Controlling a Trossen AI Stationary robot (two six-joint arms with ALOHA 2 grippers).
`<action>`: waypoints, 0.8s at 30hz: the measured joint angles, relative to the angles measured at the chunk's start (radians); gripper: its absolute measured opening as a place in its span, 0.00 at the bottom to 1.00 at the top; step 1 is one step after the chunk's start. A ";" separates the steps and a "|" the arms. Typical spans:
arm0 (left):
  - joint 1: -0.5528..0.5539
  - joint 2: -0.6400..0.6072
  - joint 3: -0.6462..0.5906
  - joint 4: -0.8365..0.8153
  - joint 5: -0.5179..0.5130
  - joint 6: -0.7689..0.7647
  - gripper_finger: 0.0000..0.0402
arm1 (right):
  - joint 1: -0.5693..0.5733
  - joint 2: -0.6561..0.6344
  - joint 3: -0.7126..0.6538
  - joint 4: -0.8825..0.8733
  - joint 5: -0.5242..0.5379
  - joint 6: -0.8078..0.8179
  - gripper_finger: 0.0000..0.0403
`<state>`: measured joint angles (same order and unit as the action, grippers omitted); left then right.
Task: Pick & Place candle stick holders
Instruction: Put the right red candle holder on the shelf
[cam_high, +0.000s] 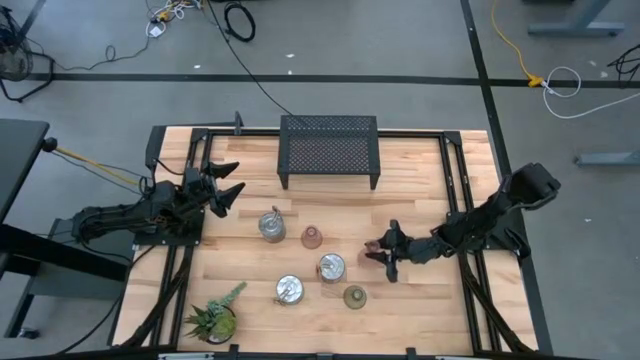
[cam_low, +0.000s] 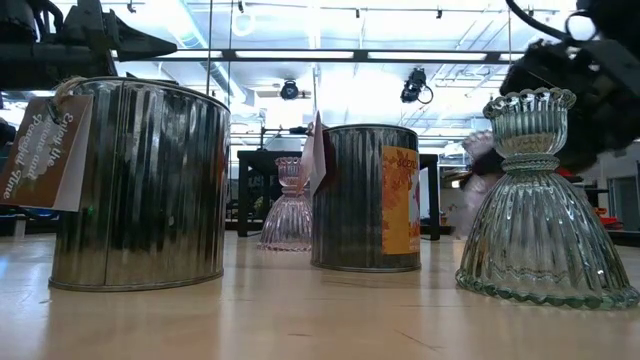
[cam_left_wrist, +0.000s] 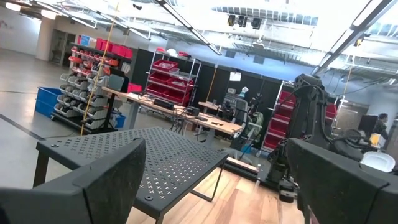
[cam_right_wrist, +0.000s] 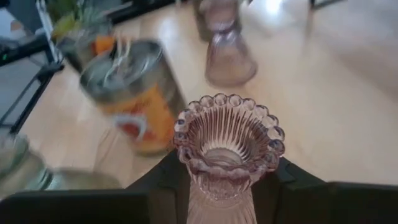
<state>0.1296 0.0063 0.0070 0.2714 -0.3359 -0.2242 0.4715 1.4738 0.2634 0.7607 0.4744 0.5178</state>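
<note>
High view: the right hand (cam_high: 381, 252) reaches in over the wooden counter (cam_high: 420, 310) from its right side, and it is clenched around a pinkish glass holder (cam_high: 374, 256). The right wrist view shows that holder (cam_right_wrist: 228, 134) upright between the two dark fingers (cam_right_wrist: 287, 183), scalloped rim upward. The other holders sit to its left near the counter's middle: a second pinkish cup (cam_high: 312, 237), an olive cup (cam_high: 355, 296) nearer the front edge, and three shiny metal tins (cam_high: 331, 267), (cam_high: 290, 289) and (cam_high: 271, 224), the last one nearest the black mesh rack (cam_high: 329, 149) at the back. A spiky green plant (cam_high: 213, 320) stands at the front left corner.

The left hand (cam_high: 226, 185) waits at the counter's left edge, fingers spread apart and grasping nothing; its wrist view looks across the rack (cam_left_wrist: 149, 155).

In the low view, two tins (cam_low: 140, 185), (cam_low: 365, 197) and the clear greenish ribbed holder (cam_low: 537, 205) fill the foreground.
</note>
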 joint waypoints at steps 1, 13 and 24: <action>0.000 0.000 0.000 0.000 0.000 0.000 0.97 | -0.015 -0.018 0.000 -0.001 0.002 -0.009 0.27; 0.000 0.000 0.000 0.009 0.000 -0.001 0.97 | -0.253 -0.352 0.304 -0.552 -0.015 -0.267 0.27; 0.000 0.000 0.000 0.037 -0.002 0.000 0.97 | -0.631 -0.360 0.637 -0.857 -0.158 -0.466 0.27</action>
<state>0.1298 0.0063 0.0070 0.3085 -0.3379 -0.2246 -0.1597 1.1139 0.9006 -0.0961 0.3164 0.0520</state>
